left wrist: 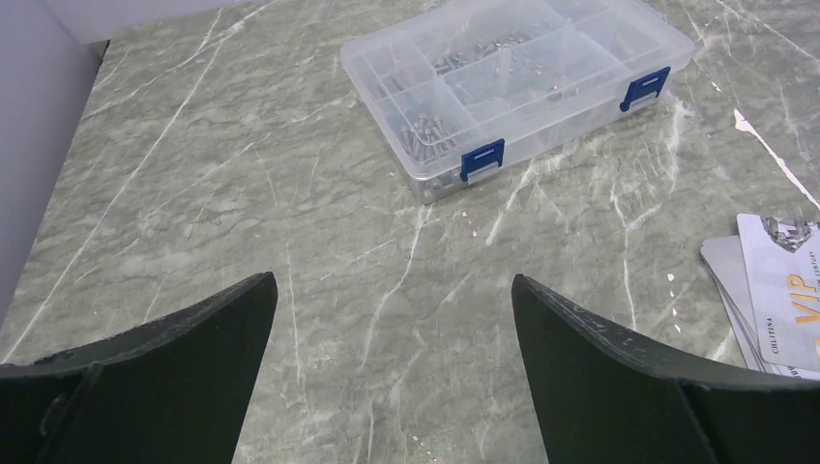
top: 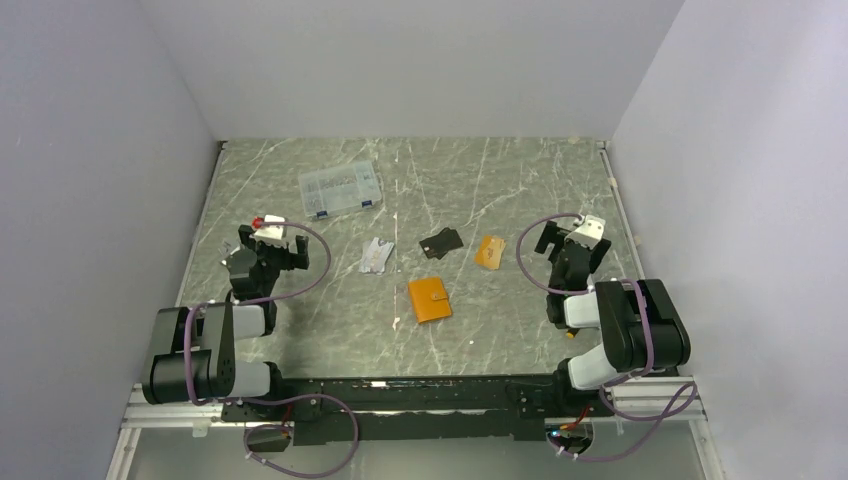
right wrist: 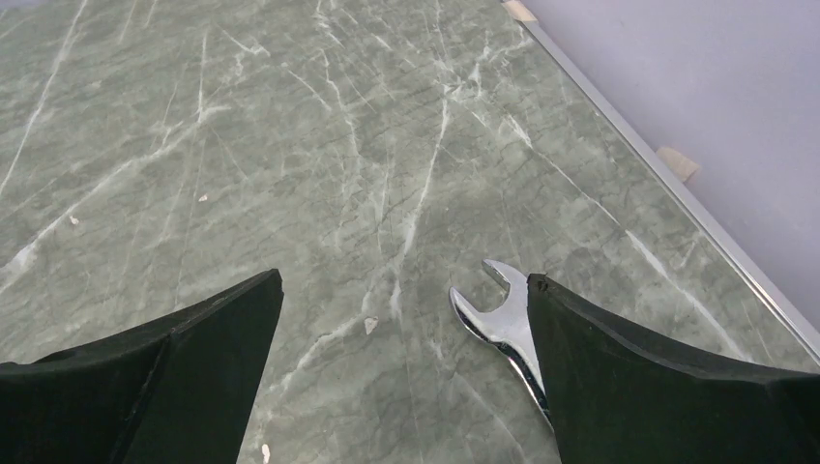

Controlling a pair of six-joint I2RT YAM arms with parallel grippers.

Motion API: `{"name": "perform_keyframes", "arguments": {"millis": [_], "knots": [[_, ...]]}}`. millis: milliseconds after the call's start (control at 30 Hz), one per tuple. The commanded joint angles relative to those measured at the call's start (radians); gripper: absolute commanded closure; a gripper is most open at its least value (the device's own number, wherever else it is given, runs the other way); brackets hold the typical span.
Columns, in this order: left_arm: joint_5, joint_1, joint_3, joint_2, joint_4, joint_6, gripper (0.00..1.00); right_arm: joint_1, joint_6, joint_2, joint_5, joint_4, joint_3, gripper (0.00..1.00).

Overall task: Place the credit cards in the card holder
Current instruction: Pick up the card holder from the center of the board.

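The orange card holder [top: 430, 300] lies closed at the table's middle front. Whitish cards [top: 375, 257] lie left of it and also show at the right edge of the left wrist view [left wrist: 769, 300]. A black card [top: 440, 242] and an orange-tan card [top: 489, 251] lie behind the holder. My left gripper [top: 283, 252] is open and empty at the left side of the table, left of the whitish cards. My right gripper [top: 565, 245] is open and empty at the right side, right of the orange-tan card.
A clear compartment box [top: 340, 189] with blue clasps stands at the back left, also in the left wrist view [left wrist: 512, 82]. A chrome wrench [right wrist: 508, 329] lies on the table by my right finger [right wrist: 677, 387]. Walls enclose the table; a metal rim [right wrist: 677, 193] runs along the right edge.
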Motion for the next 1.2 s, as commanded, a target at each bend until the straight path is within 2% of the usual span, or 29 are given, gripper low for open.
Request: {"name": "perform_keyframes", "arguments": {"millis": [0, 67, 133, 233, 267, 300, 367, 400, 467, 533, 600, 700, 833, 933, 1033, 1167], "knots": [[0.001, -0.003, 0.007, -0.010, 0.036, -0.001, 0.01, -0.002, -0.003, -0.013, -0.006, 0.021, 0.010, 0.00], [0.001, -0.003, 0.008, -0.011, 0.035, 0.000, 0.02, 0.000, -0.011, -0.019, 0.002, 0.035, 0.008, 0.00], [0.004, -0.003, 0.015, -0.008, 0.027, 0.001, 0.01, 0.008, -0.034, -0.069, -0.012, -0.057, 0.055, 0.00], [0.007, -0.003, 0.009, -0.020, 0.045, -0.001, 0.01, 0.048, 0.071, -0.158, 0.130, -0.554, 0.300, 0.00], [0.012, -0.001, 0.030, -0.040, -0.016, -0.002, 0.01, 0.048, 0.123, -0.168, 0.138, -0.700, 0.376, 0.00], [0.023, -0.001, 0.083, -0.086, -0.146, 0.005, 0.01, 0.046, 0.176, -0.173, 0.138, -0.798, 0.429, 0.00], [0.046, 0.000, 0.220, -0.140, -0.434, 0.018, 0.01, 0.038, 0.395, -0.205, 0.172, -1.008, 0.497, 0.00], [0.058, 0.000, 0.283, -0.155, -0.553, 0.012, 0.01, 0.021, 0.498, -0.238, 0.120, -1.063, 0.502, 0.00], [0.095, 0.000, 0.373, -0.183, -0.743, 0.021, 0.01, -0.036, 0.581, -0.316, -0.112, -1.038, 0.453, 0.00], [0.123, 0.000, 0.408, -0.227, -0.856, 0.016, 0.01, -0.082, 0.592, -0.381, -0.294, -0.998, 0.403, 0.00], [0.155, 0.000, 0.425, -0.282, -0.939, 0.017, 0.01, -0.056, 0.554, -0.414, -0.374, -1.048, 0.411, 0.00], [0.229, 0.000, 0.469, -0.344, -1.113, -0.001, 0.01, 0.125, 0.502, -0.463, -0.274, -1.192, 0.435, 0.00], [0.330, -0.021, 0.517, -0.405, -1.251, -0.046, 0.01, 0.359, 0.517, -0.565, -0.209, -1.260, 0.375, 0.00], [0.316, -0.084, 0.544, -0.406, -1.325, -0.104, 0.01, 0.532, 0.557, -0.602, -0.132, -1.299, 0.317, 0.00], [0.292, -0.159, 0.553, -0.353, -1.378, -0.213, 0.01, 0.744, 0.586, -0.550, -0.005, -1.339, 0.308, 0.00], [0.274, -0.268, 0.591, -0.264, -1.461, -0.310, 0.01, 0.910, 0.597, -0.413, 0.082, -1.351, 0.363, 0.00]]}}
